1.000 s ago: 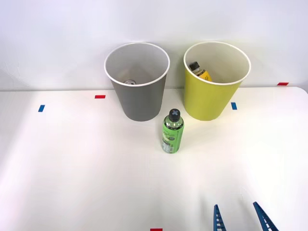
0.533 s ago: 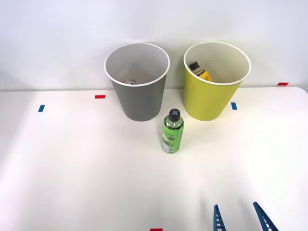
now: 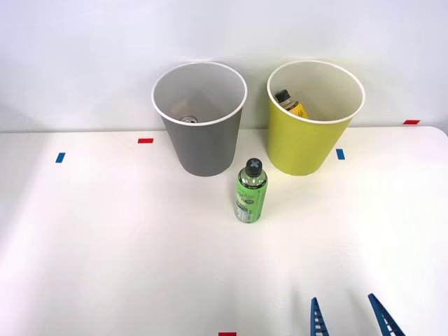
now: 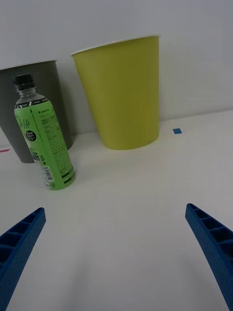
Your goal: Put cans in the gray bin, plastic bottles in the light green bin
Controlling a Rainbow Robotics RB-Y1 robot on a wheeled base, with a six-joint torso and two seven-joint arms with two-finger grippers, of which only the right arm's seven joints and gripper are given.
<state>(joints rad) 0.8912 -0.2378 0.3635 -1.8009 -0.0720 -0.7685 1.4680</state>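
- White and glossy, the bench (image 3: 105,266) is seen carrying both bins along its far edge, with small red and blue tape marks (image 3: 145,141) stuck to its surface.
- A gray bin (image 3: 201,119) is stood upright at the far centre, and the round silvery top of a can (image 3: 189,120) is seen deep inside it.
- A light green bin (image 3: 313,119) is stood upright just to the right of the gray one, apart from it; a yellow-labelled bottle (image 3: 290,103) with a dark cap is leaned against its inner wall.
- A green bottle (image 3: 251,192) with a dark cap is stood upright on the bench, just in front of the gap between the two bins and nearer the robot than either.
- From the wrist camera, the green bottle (image 4: 43,141) is seen well ahead of the jaws and off toward one finger's side, with the gray bin (image 4: 34,107) behind it and the light green bin (image 4: 121,92) beside it.
- The right gripper (image 3: 348,316) is held low at the near right of the bench, its blue ribbed fingers (image 4: 213,243) pointed forward toward the bins.
- The jaws are spread wide, nothing is held between them, and only bare bench is seen in the gap.
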